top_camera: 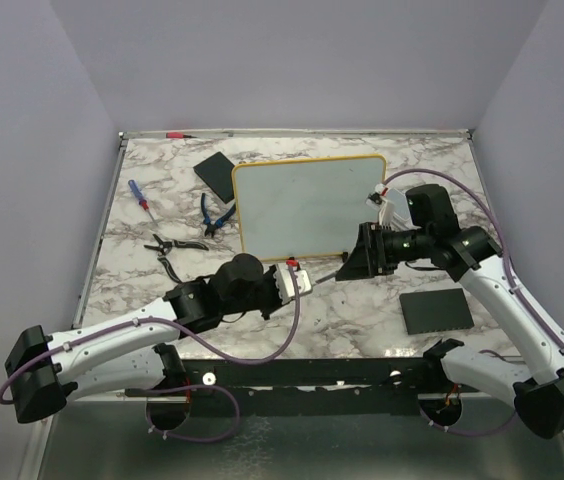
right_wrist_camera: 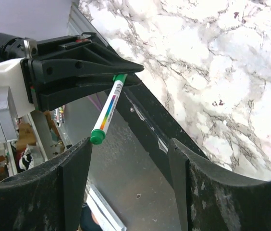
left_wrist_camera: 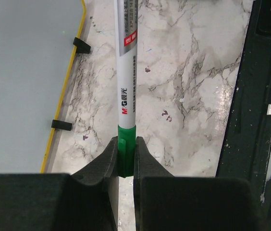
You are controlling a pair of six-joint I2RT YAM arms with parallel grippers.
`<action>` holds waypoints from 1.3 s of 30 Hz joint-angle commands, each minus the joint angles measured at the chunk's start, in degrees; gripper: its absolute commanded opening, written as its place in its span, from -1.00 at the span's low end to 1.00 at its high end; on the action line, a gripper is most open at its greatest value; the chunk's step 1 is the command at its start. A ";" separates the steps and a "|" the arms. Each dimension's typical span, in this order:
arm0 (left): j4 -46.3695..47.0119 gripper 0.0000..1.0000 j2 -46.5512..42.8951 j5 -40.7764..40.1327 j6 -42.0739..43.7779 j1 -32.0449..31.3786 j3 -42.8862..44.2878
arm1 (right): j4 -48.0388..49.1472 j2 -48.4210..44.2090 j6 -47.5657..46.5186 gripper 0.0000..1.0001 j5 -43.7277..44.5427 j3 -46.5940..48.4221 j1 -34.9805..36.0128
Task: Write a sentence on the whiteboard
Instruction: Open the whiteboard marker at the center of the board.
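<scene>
While the left gripper (left_wrist_camera: pixel 126 155) is clamped tight on the green end of a marker (left_wrist_camera: pixel 127 86), the right gripper (right_wrist_camera: pixel 128 149) stands wide open, holding nothing, at the marker's other end. The whiteboard (top_camera: pixel 307 205) lies flat just ahead of both grippers.

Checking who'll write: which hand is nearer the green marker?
Left. The left hand is shut on one end of the marker; the right hand stands open at its free end, not gripping.
</scene>
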 commanded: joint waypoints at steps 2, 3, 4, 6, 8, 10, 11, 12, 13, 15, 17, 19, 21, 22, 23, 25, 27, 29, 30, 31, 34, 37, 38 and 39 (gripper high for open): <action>-2.85 -1.00 3.35 10.50 -0.56 1.89 4.25 | 2.37 -0.06 -1.62 0.35 0.00 0.92 -0.08; -3.32 -1.00 4.05 11.01 -0.60 2.06 4.66 | 2.01 0.44 -1.91 0.33 -0.14 1.08 0.19; -3.50 -1.00 4.68 11.62 -0.56 2.17 4.95 | 1.83 0.76 -2.21 0.30 -0.41 1.19 0.68; -3.72 -1.00 5.59 12.49 -0.67 2.31 5.28 | 2.76 0.88 -1.72 0.26 0.01 0.94 2.03; -3.94 -1.00 6.12 12.91 -0.77 2.39 5.55 | 4.13 0.81 -0.90 0.23 0.40 0.53 2.90; -3.94 -1.00 6.36 12.90 -0.77 2.45 5.66 | 4.26 1.00 -0.86 0.20 0.77 0.46 3.20; -4.03 -1.00 6.48 12.81 -0.89 2.56 5.70 | 4.20 1.28 -1.00 0.18 0.99 0.49 3.46; -4.06 -1.00 6.60 12.84 -1.04 2.62 5.74 | 4.01 1.54 -1.07 0.15 1.42 0.60 3.86; -4.14 -1.00 6.77 12.87 -1.22 2.71 5.81 | 3.66 1.88 -1.11 0.14 2.27 0.61 4.53; -4.14 -1.00 7.33 12.65 -1.42 2.98 6.04 | 3.04 2.40 -1.20 0.10 4.85 0.83 6.41; -4.15 -1.00 7.65 12.24 -1.65 3.31 6.26 | 3.14 2.57 -1.02 0.09 6.97 0.58 8.11; -4.15 -1.00 7.68 12.34 -1.69 3.56 6.36 | 4.37 2.26 -0.28 0.07 7.68 -0.20 8.97; -4.00 -1.00 7.88 12.79 -1.82 3.78 6.45 | 6.62 1.78 1.14 0.05 7.05 -1.24 9.38; -4.05 -1.00 8.05 12.96 -1.95 3.83 6.45 | 8.03 1.54 1.95 0.04 6.73 -1.90 9.57; -4.03 -1.00 8.21 13.11 -2.08 3.85 6.49 | 9.09 1.28 2.69 0.03 6.62 -2.42 9.87; -4.03 -1.00 8.51 13.53 -2.15 3.99 6.54 | 10.59 1.05 3.67 0.00 7.17 -3.01 10.50; -4.06 -1.00 8.64 13.61 -2.17 4.07 6.62 | 10.69 1.22 3.67 -0.04 8.22 -3.11 11.03; -4.06 -1.00 8.73 13.65 -2.26 4.11 6.62 | 10.40 1.57 3.50 -0.08 9.00 -3.24 11.49; -4.06 -1.00 8.86 13.81 -2.30 4.15 6.70 | 10.32 1.69 3.46 -0.10 9.33 -3.15 11.68; -4.05 -1.00 8.97 13.89 -2.33 4.20 6.71 | 10.23 1.76 3.37 -0.12 9.51 -3.18 11.88; -4.05 -1.00 9.26 13.98 -2.59 4.25 6.79 | 9.66 2.18 2.87 -0.16 10.14 -2.86 12.41; -4.02 -1.00 9.22 13.95 -2.66 4.39 6.86 | 8.99 2.54 2.35 -0.18 11.34 -2.77 13.14; -4.06 -1.00 9.34 14.01 -2.64 4.41 6.88 | 8.93 2.66 2.25 -0.19 11.49 -2.75 13.35; -4.03 -1.00 9.39 14.03 -2.72 4.44 6.89 | 8.85 2.89 2.24 -0.19 11.60 -2.68 13.74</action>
